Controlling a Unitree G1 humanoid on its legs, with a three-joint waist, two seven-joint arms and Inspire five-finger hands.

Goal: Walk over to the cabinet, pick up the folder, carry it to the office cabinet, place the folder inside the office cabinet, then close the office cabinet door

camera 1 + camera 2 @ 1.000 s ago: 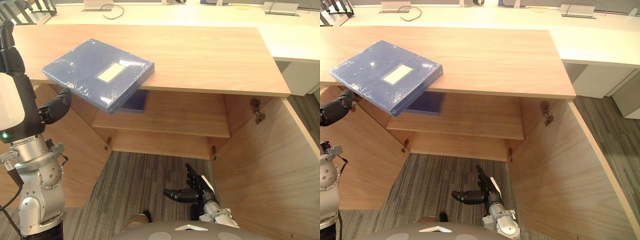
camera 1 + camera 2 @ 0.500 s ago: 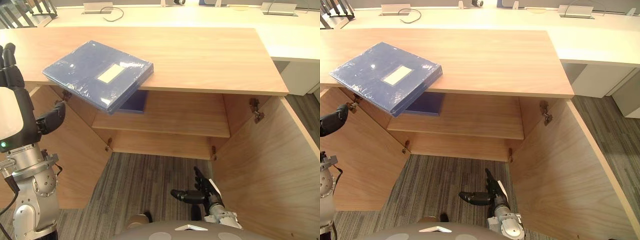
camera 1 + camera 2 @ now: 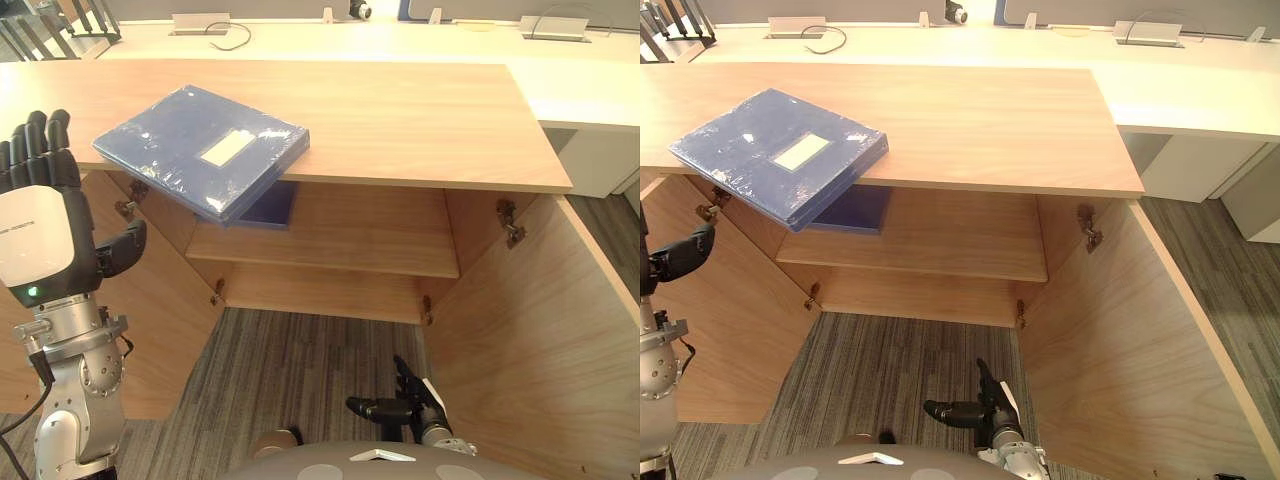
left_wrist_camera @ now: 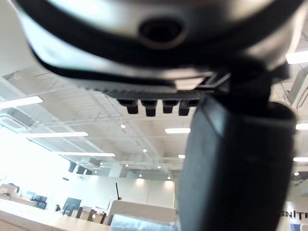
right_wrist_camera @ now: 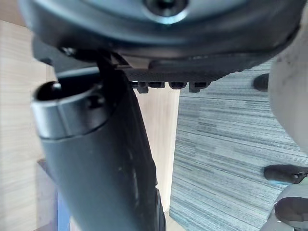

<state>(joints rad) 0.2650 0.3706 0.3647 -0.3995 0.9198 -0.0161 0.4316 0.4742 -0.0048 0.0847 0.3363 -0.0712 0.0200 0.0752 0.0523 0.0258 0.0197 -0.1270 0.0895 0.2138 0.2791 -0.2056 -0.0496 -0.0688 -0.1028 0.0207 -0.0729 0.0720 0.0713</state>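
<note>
Pickup step: folder (image 3: 200, 150) overhangs bench (image 3: 420, 120) edge, unheld. Left hand (image 3: 40, 230) raised, right hand (image 3: 405, 400) low; fingers (image 3: 40, 150) straight on both. Next: grip the overhang.

Grey striped carpet (image 3: 290, 365) underfoot. White desk (image 3: 400, 42) runs behind; grey socket box (image 3: 200, 20) on it.

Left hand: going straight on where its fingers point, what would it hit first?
Likely nothing close: the left hand points upward, and past its fingers lies open air up to the ceiling.
</note>
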